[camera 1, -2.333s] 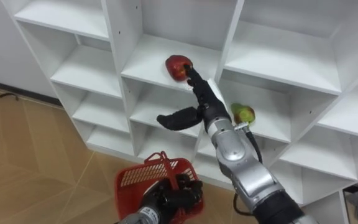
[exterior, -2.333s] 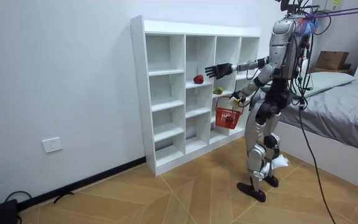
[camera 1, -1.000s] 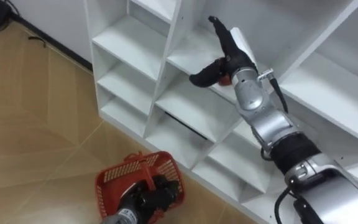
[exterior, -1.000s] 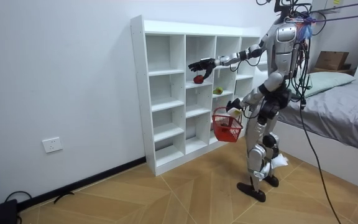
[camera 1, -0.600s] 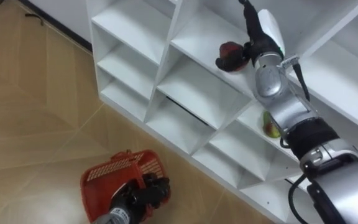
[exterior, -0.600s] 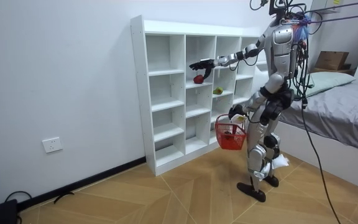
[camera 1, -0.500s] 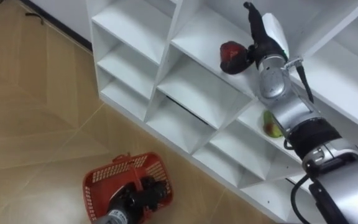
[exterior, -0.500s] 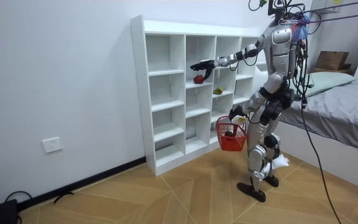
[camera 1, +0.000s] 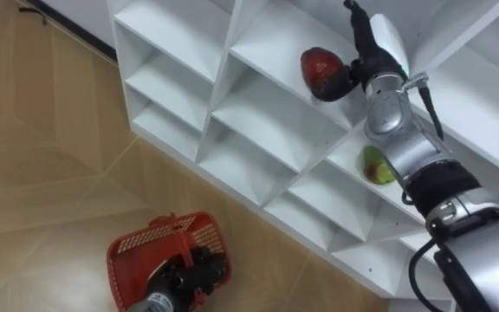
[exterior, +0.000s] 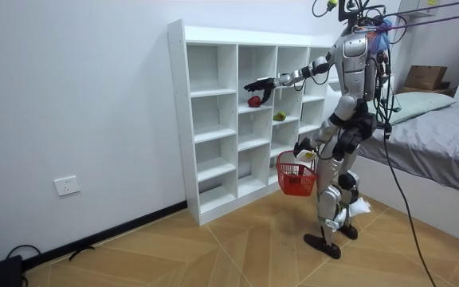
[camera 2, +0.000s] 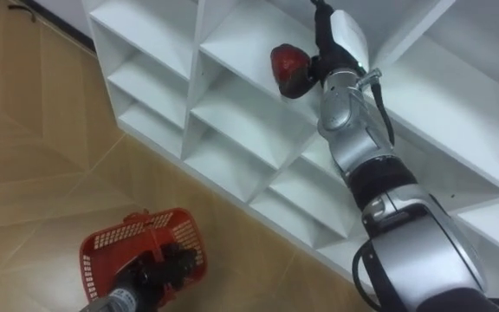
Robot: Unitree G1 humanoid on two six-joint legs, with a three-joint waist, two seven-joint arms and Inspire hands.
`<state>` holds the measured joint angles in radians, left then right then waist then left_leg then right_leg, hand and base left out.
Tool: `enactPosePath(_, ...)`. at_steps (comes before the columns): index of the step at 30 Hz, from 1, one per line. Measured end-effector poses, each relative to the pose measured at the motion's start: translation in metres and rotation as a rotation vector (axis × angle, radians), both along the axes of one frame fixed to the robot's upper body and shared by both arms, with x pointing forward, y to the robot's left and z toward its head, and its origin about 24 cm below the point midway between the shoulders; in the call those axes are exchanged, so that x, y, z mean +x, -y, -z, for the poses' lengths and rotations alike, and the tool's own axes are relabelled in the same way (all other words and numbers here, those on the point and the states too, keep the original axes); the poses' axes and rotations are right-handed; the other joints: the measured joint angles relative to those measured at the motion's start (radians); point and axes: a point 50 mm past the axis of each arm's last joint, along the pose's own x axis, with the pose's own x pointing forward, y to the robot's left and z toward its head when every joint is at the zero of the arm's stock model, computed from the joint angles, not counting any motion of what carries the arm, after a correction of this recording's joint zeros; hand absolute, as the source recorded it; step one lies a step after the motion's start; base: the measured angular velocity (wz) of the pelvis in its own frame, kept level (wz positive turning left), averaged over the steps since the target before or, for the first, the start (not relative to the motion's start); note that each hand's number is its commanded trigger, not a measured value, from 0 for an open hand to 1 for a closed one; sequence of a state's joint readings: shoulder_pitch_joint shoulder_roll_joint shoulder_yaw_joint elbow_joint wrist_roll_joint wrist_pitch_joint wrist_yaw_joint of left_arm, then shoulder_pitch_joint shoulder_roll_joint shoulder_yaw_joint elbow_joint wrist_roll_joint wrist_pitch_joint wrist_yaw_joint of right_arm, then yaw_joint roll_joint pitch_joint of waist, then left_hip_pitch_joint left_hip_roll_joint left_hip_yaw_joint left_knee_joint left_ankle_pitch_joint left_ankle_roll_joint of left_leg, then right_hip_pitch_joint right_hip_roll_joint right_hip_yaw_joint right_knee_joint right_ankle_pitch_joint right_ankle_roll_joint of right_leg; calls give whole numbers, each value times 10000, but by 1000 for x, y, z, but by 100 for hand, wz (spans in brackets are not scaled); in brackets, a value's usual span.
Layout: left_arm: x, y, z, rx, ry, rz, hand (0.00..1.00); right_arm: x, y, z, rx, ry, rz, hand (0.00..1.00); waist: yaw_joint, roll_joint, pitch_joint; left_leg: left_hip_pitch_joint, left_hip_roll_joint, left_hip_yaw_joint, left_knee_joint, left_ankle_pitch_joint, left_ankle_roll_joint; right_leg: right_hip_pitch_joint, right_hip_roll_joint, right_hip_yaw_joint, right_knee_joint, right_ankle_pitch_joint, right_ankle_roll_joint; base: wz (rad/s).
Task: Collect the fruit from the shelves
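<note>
A red apple [camera 1: 317, 68] lies on a middle shelf of the white closet [camera 1: 258, 113]. My right hand [camera 1: 366, 54] reaches into that compartment, open, fingers about level just above the apple and thumb against its lower right side. One compartment lower and to the right sits a green fruit [camera 1: 373, 165]. My left hand [camera 1: 191, 273] hangs low, shut on the handle of a red basket [camera 1: 165, 251] above the wooden floor. In the room view I stand facing the closet [exterior: 213, 119], right hand [exterior: 257, 85] just above the apple [exterior: 254, 101], basket [exterior: 296, 177] at knee height.
Most of the closet's other compartments hold nothing. A bed [exterior: 445, 151] stands behind me at the room view's right, with a cardboard box [exterior: 425, 77] beyond it. Wooden floor [exterior: 213, 247] stretches before the closet.
My right hand has gone from in front of the shelf into the apple's compartment and now touches the apple. The basket has swung lower by my leg. The head camera has shifted.
</note>
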<state>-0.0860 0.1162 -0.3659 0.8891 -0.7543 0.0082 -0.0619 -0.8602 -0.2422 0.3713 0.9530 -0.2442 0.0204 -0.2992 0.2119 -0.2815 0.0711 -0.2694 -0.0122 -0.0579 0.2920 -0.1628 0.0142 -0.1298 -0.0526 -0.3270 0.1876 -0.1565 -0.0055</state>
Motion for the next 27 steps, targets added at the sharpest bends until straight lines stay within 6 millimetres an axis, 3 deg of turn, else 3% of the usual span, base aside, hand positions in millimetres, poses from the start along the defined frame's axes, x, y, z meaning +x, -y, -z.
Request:
enactPosePath(11, 1, -1, 0, 73, 66, -55, 100, 2, -2, -4, -442, 21, -260, 0, -89, 3, 5, -172, 10, 11, 82, 5, 9, -157, 4, 32, 36, 2, -3, 0)
enactPosePath(17, 3, -1, -1, 82, 143, -28, 100, 3, -3, -5, -439, 84, -330, 0, 166, 0, 13, -281, 11, 197, -2, 11, 18, -462, -4, 220, 179, 2, -3, -11)
enactPosePath(27, 6, -7, -3, 83, 301, 117, 100, 6, -3, -11, -206, 197, -261, 0, 160, -18, 16, -491, 70, 262, 11, 21, 22, -690, -20, 226, 186, 2, -3, 0)
